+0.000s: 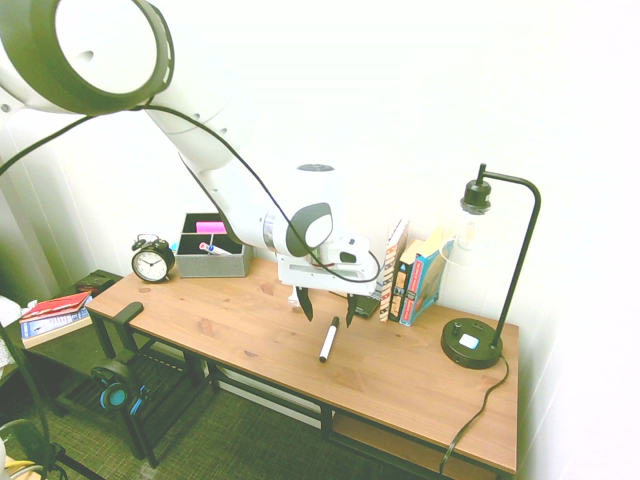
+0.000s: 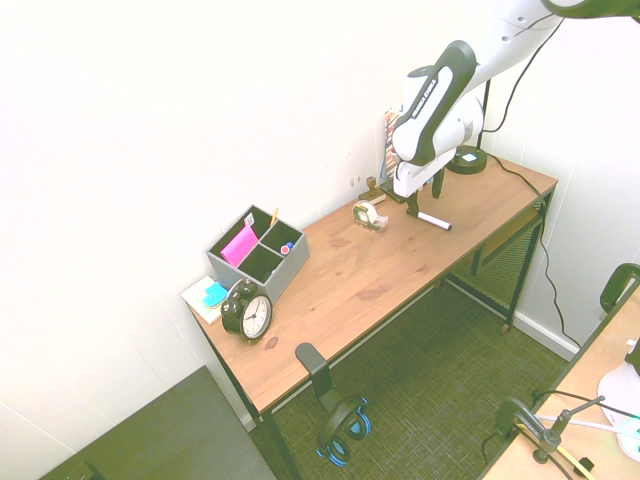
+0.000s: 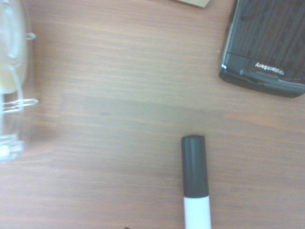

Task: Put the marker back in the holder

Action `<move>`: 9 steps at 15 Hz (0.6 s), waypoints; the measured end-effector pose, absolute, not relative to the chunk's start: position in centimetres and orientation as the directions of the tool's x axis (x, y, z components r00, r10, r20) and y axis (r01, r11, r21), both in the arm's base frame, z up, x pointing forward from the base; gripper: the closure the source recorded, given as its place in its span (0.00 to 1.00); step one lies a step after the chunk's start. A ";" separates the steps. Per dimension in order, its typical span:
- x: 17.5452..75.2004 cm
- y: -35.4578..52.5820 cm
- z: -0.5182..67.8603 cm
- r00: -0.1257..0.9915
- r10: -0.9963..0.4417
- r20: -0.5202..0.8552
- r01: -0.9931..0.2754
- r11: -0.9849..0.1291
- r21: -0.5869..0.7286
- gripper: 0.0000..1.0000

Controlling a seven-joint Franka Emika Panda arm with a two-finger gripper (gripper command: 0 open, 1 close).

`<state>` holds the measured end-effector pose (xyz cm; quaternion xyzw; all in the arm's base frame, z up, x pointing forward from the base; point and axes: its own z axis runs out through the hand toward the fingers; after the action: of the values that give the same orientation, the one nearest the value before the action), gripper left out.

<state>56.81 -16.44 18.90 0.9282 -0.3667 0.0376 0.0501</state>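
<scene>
White-barrelled, black-capped, one marker (image 1: 328, 340) lies flat on the wooden desk (image 1: 250, 335), just below the spread, empty fingers of the gripper (image 1: 327, 304), untouched. One grey box-shaped holder (image 1: 211, 246) stands well apart by one round black alarm clock (image 1: 152, 260). A clear tape dispenser (image 2: 370, 215) sits near.

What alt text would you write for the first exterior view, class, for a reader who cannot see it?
A white robot arm's open pincer hangs just above a marker lying on a wooden desk. At the desk's far left stand a grey holder and a black alarm clock; books and a black lamp stand right.
</scene>
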 end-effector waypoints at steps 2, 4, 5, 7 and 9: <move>56.5 -17.7 17.4 0.720 -0.687 0.095 -0.693 -0.716 0.083 1.00; 56.2 -18.3 16.9 0.716 -0.692 0.085 -0.698 -0.711 0.087 1.00; 56.2 -18.4 16.9 0.716 -0.694 0.083 -0.699 -0.710 0.085 1.00; 56.1 -18.3 16.8 0.716 -0.694 0.073 -0.698 -0.711 0.088 1.00; 55.9 -18.3 16.7 0.714 -0.698 0.053 -0.699 -0.709 0.089 1.00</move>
<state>55.87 -18.28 16.68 0.9244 -0.3779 0.0079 0.0513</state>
